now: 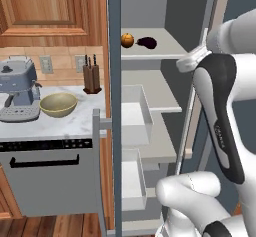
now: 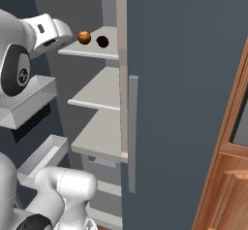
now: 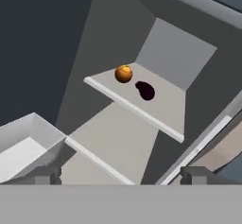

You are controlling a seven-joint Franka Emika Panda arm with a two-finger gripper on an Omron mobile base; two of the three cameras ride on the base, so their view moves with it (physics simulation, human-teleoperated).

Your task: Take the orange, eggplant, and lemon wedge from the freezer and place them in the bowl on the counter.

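Note:
The freezer (image 1: 114,106) stands open, its dark door (image 2: 184,103) swung to the left. On its top white shelf (image 3: 165,109) the round orange (image 1: 127,40) (image 2: 84,37) (image 3: 124,73) lies beside the dark purple eggplant (image 1: 147,42) (image 2: 102,41) (image 3: 145,90), the two a little apart. The lemon wedge is out of view. My gripper (image 3: 123,176) is open and holds nothing; it is in front of the shelves, well short of the fruit. The olive-tan bowl (image 1: 58,104) sits on the marble counter (image 1: 50,126) to the freezer's left.
A coffee machine (image 1: 17,88) and a knife block (image 1: 91,78) flank the bowl. A steel dishwasher (image 1: 47,181) is under the counter. Clear drawers (image 1: 135,113) (image 3: 23,147) jut out from the freezer's left side below the top shelf. Wooden cabinets (image 2: 227,175) stand right of the door.

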